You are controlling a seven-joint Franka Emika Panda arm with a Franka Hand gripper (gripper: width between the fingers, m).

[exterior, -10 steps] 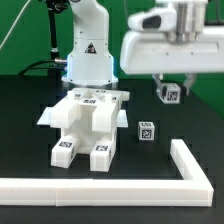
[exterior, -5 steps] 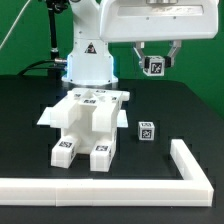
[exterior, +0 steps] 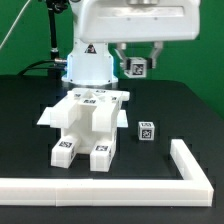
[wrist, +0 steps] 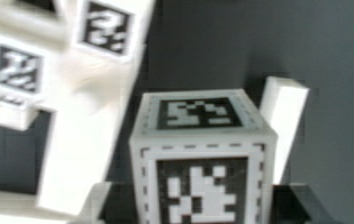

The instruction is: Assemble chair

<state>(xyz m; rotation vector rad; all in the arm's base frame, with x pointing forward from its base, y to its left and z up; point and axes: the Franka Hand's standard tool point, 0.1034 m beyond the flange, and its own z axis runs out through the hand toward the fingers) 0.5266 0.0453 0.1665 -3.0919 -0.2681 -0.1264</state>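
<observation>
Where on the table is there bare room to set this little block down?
Bare tabletop lies on the exterior view's right, behind the rail and beyond the loose block. A narrower strip runs between the chair legs and the rail's front. It is crowded between chair and arm base. The hand grips the small block.

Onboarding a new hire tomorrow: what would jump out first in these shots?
The gripper holds a tagged short square post in the air, above and to the exterior view's right of the half-built chair on the black table. A second tagged post sits loose beside the chair, apart from it.
</observation>
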